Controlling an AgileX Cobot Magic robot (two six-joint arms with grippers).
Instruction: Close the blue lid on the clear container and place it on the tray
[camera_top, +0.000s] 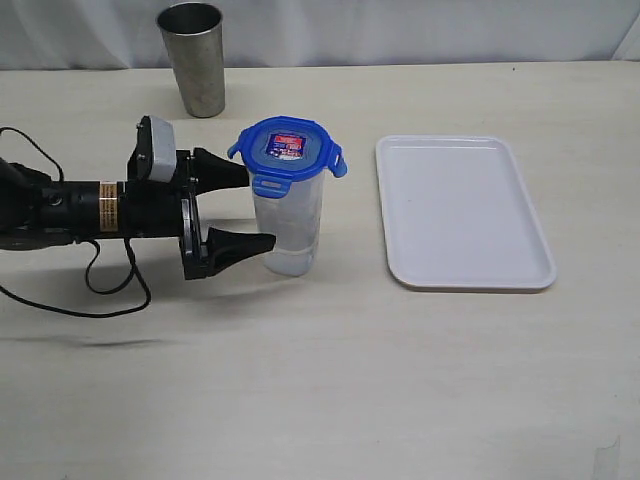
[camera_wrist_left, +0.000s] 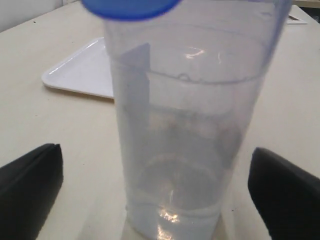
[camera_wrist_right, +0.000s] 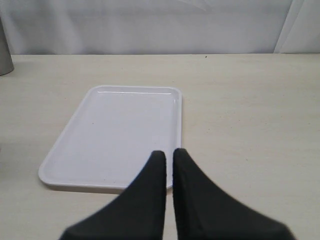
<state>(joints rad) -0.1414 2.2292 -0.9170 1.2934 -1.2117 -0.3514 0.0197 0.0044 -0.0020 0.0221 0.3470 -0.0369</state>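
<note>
The left arm (camera_top: 100, 205) reaches in from the counter's (camera_top: 320, 380) left edge, lying low and level, with a black cable (camera_top: 100, 295) looped on the counter beside it. Its jaws are released and stand wide, one finger (camera_top: 222, 170) on the far side of the clear container (camera_top: 289, 225) and the other on the near side. In the left wrist view, both fingers (camera_wrist_left: 30, 185) stand clear of the container's (camera_wrist_left: 185, 140) wall, with bare counter showing in the gaps.

A grey steel cup (camera_top: 192, 58) stands upright close to the counter's far edge, left of the middle and well apart from the rest.

The clear container stands upright on the counter, left of the middle and midway between the far and near edges. The blue lid (camera_top: 288, 148) sits on its mouth, sticker up, with its side tabs sticking outward; whether they are snapped down cannot be told.

The tray (camera_top: 460, 212) lies flat to the right of the container, separated from it by a strip of bare counter.

The right arm is out of the exterior view. In the right wrist view its jaws are clenched on nothing, fingers (camera_wrist_right: 145, 205) pressed together, with the tips showing against the tray's (camera_wrist_right: 110, 135) rim.
</note>
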